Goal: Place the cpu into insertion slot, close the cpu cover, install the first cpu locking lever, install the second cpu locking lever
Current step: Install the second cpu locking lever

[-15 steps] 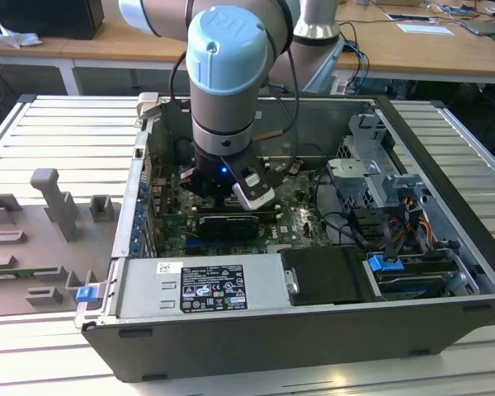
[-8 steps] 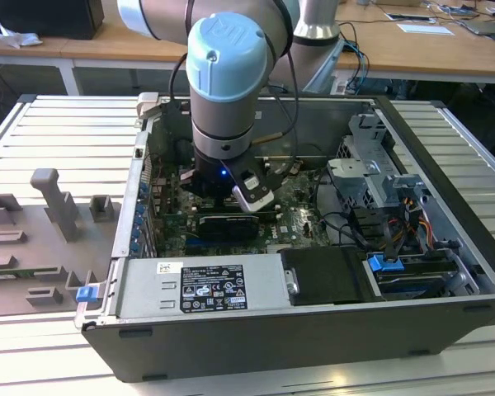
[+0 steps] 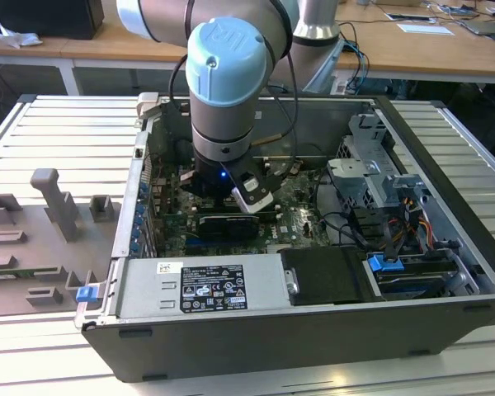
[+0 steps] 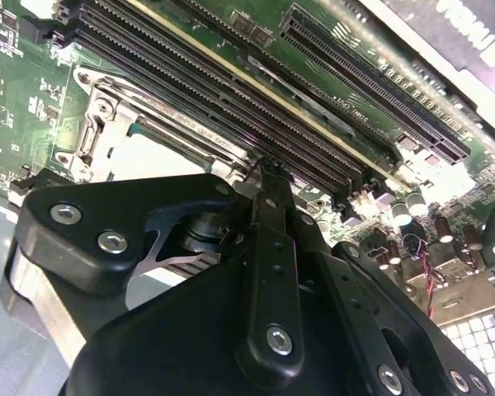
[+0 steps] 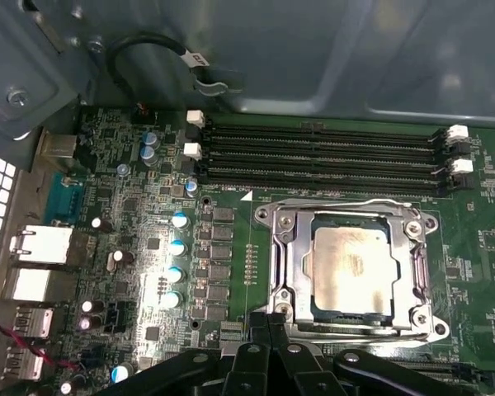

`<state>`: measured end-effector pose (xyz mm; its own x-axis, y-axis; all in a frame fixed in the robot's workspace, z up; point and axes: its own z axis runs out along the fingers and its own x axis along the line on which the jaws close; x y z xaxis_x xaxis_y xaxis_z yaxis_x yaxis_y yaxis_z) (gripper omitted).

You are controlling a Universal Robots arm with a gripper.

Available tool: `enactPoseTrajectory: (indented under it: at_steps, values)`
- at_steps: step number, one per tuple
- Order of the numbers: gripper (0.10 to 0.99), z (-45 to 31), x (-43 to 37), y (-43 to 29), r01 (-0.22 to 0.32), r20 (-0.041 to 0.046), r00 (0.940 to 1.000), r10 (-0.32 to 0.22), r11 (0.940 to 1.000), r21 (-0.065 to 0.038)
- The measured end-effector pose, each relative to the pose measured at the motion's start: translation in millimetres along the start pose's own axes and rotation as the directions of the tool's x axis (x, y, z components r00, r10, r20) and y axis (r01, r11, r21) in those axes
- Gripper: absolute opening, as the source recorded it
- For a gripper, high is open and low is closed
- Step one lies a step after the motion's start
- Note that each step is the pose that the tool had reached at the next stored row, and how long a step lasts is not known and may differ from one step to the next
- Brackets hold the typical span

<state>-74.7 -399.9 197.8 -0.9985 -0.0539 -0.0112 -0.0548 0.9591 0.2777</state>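
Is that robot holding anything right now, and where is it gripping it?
Cannot be told. The gripper hovers at the edge of the socket, where the cpu already sits under its cover.

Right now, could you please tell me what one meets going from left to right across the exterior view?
Grey fixture blocks → blue clip → arm's blue-capped joint → black shroud → blue tab → computer case's right wall.

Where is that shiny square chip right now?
In the first wrist view, the cpu sits in its metal-framed socket, beside the long black memory slots.
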Motion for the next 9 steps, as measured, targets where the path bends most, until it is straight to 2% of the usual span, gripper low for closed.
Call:
enactPoseTrajectory:
  at_steps: [6, 9]
  values:
    - [0.106, 3.3, 1.3, -0.9, 0.000, 0.0009, 1.0000, 0.000, 1.0000, -0.005]
    - [0.106, -0.1, 1.5, 0.2, 0.000, 0.0014, 1.0000, 0.000, 1.0000, -0.008]
